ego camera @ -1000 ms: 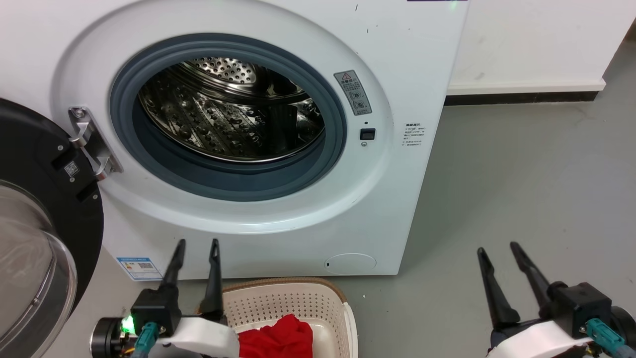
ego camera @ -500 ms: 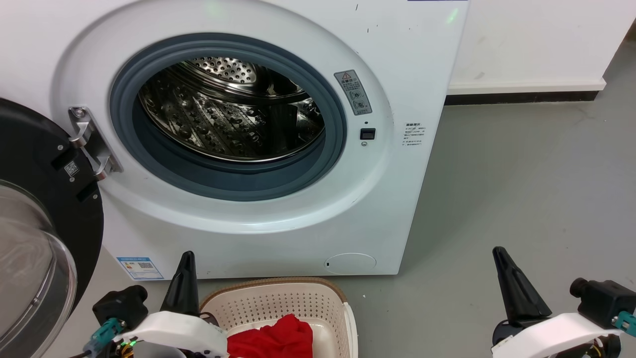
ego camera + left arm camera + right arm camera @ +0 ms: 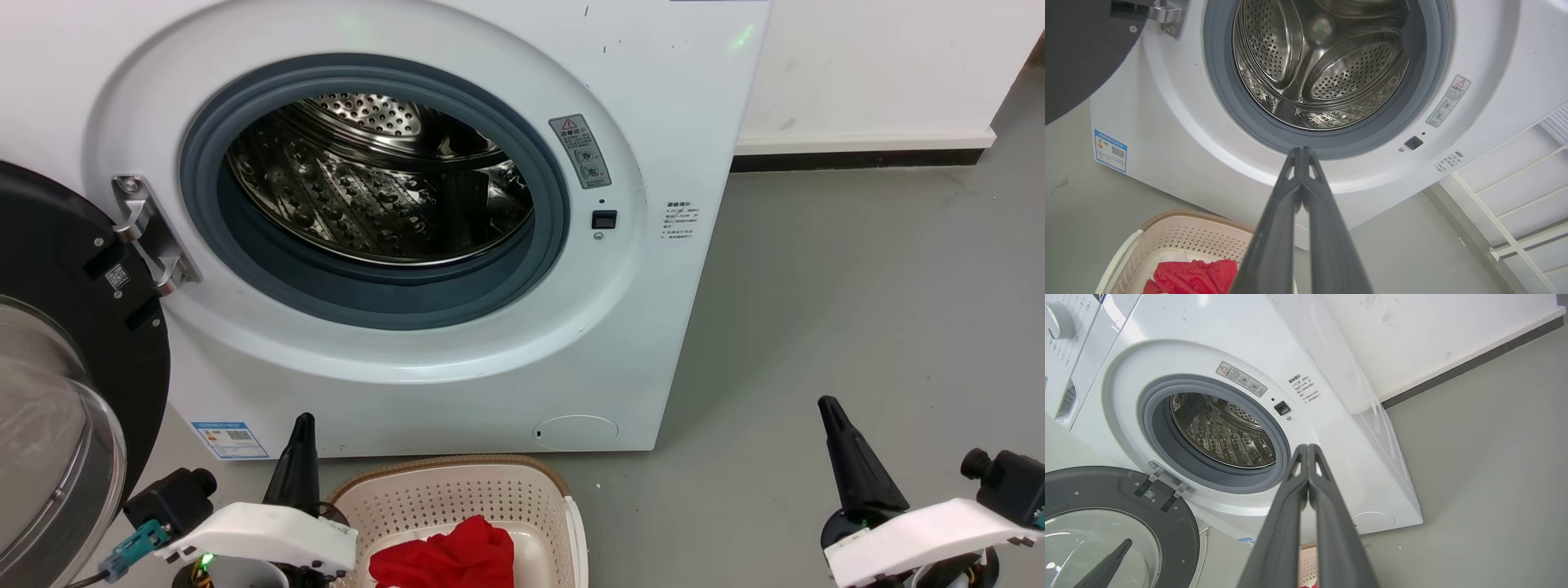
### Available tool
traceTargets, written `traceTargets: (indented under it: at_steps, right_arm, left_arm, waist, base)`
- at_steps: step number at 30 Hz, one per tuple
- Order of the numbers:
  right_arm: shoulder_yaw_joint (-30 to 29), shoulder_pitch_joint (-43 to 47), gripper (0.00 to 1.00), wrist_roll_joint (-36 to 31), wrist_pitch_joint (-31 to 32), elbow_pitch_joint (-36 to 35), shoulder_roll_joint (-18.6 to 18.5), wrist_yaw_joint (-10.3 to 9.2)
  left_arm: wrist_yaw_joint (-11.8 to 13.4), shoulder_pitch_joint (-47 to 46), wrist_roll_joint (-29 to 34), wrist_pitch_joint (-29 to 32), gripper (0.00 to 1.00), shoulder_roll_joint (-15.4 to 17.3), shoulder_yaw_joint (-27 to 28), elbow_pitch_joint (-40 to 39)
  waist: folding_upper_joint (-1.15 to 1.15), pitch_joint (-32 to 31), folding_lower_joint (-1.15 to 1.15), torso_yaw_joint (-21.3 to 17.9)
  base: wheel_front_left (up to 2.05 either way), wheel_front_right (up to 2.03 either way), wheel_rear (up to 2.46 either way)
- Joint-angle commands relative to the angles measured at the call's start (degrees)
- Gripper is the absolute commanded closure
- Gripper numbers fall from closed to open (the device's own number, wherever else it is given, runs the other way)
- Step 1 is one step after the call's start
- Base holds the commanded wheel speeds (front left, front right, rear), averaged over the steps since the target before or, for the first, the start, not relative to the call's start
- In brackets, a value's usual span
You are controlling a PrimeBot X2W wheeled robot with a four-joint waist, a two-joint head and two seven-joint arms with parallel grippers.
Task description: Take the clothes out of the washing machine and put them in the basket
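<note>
Your left end effector sits at the near left, its two fingers pressed flat together, gripping nothing. Your right end effector, near right above the grey floor, is pinched closed the same way. The red clothes lie in the basket, just in front of the washing machine. Its door hangs open at the left, and the drum shows perforated steel.

Washing machine mouth gapes open; door stands left.
</note>
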Motion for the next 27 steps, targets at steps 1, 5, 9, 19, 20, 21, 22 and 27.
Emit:
traceTargets:
  at_steps: [1,5,9,19,20,21,22,27]
  right_arm:
    - [-0.27,-1.54,1.00,2.10,0.07,-0.09,-0.42,0.00]
    - [-0.49,-2.17,1.00,5.62,0.23,0.82,-0.50,0.00]
    - [-0.72,-2.60,1.00,8.97,0.34,1.71,-0.57,0.00]
    - [-1.35,-3.81,1.00,16.73,0.77,3.77,-0.71,-0.01]
    - [-1.55,-4.25,1.00,18.88,0.87,4.34,-0.73,-0.01]
    - [-1.61,-4.36,1.00,19.58,0.91,4.53,-0.74,-0.01]
    - [-1.69,-4.45,1.00,20.30,0.94,4.75,-0.74,-0.01]
    - [-2.02,-4.91,1.00,23.69,1.21,5.63,-0.76,-0.01]
  left_arm:
    - [-0.54,-1.79,-1.88,0.27,1.00,-0.04,0.58,-0.42]
    - [-0.96,-2.10,-5.16,0.95,1.00,-0.10,1.04,0.03]
    - [-1.36,-2.28,-8.29,1.62,1.00,-0.16,1.46,0.46]
    - [-2.29,-3.05,-15.61,3.10,1.00,-0.33,2.55,1.44]
    - [-2.58,-3.17,-17.65,3.57,1.00,-0.37,2.84,1.74]
    - [-2.65,-3.18,-18.34,3.67,1.00,-0.38,2.92,1.83]
    - [-2.74,-3.20,-19.02,3.84,1.00,-0.40,3.00,1.93]
    - [-3.15,-3.56,-22.25,4.51,1.00,-0.49,3.46,2.35]
  waist:
    - [0.00,0.00,0.00,0.00]
    - [0.00,0.02,0.00,0.00]
    - [0.00,0.04,0.00,0.00]
    - [0.00,0.08,0.00,0.00]
    - [0.00,0.09,0.00,0.00]
    - [0.00,0.09,0.00,0.00]
    - [0.00,0.10,0.00,0.00]
    - [0.00,0.12,0.00,0.00]
  base:
    - [0.00,0.00,0.00]
    - [0.00,0.00,0.00]
    - [0.00,0.00,0.00]
    - [0.00,0.00,0.00]
    - [0.00,0.00,0.00]
    - [0.00,0.00,0.00]
    - [0.00,0.00,0.00]
    - [0.00,0.00,0.00]
